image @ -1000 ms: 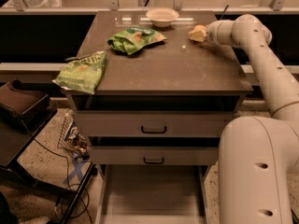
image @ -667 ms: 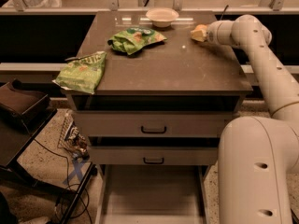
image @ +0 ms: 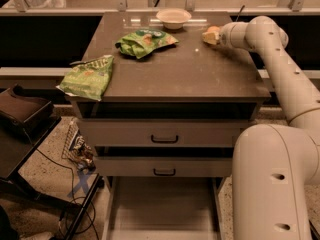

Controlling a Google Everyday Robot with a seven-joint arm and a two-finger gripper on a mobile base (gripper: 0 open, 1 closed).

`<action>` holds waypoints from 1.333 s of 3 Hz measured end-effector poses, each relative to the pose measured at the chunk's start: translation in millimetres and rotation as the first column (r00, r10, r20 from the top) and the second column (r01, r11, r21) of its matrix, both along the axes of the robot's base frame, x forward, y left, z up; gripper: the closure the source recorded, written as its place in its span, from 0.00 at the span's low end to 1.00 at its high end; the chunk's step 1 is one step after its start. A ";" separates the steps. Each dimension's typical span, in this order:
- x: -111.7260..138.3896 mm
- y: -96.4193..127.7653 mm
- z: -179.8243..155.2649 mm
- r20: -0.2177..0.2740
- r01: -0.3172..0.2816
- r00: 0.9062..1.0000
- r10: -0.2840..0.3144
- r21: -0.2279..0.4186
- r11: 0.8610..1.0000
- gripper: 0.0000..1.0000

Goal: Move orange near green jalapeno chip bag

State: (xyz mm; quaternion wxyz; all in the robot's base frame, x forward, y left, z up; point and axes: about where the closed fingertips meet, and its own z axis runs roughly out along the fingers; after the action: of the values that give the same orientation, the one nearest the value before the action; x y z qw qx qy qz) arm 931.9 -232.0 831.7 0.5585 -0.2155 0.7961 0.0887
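Orange (image: 208, 35) gripped in end effector (image: 213, 36) has barely shifted at counter's (image: 190, 76) right rear, well apart from green jalapeno chip bag (image: 145, 41).

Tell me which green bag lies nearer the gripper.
The back bag, beside the bowl; the gripper is at the right rear of the table. The other bag overhangs the front-left corner.

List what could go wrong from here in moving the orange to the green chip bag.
The gripper is at the back right of the table, by the orange. Two green bags lie there, the middle bag and the left bag, so it may pick the wrong one. The left bag overhangs the edge; a nudge could tip it off.
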 end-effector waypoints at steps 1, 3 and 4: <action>5.4 10.5 15.1 0.022 -0.010 1.000 0.011 -0.061 0.998 1.00; -13.6 29.8 72.8 0.087 -0.060 0.994 0.073 -0.141 0.988 1.00; -45.7 34.4 78.7 0.066 -0.092 0.993 0.102 -0.145 0.985 1.00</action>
State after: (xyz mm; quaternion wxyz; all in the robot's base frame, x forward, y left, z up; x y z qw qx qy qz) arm 886.3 -197.6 910.4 0.5657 -0.2962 0.7679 0.0512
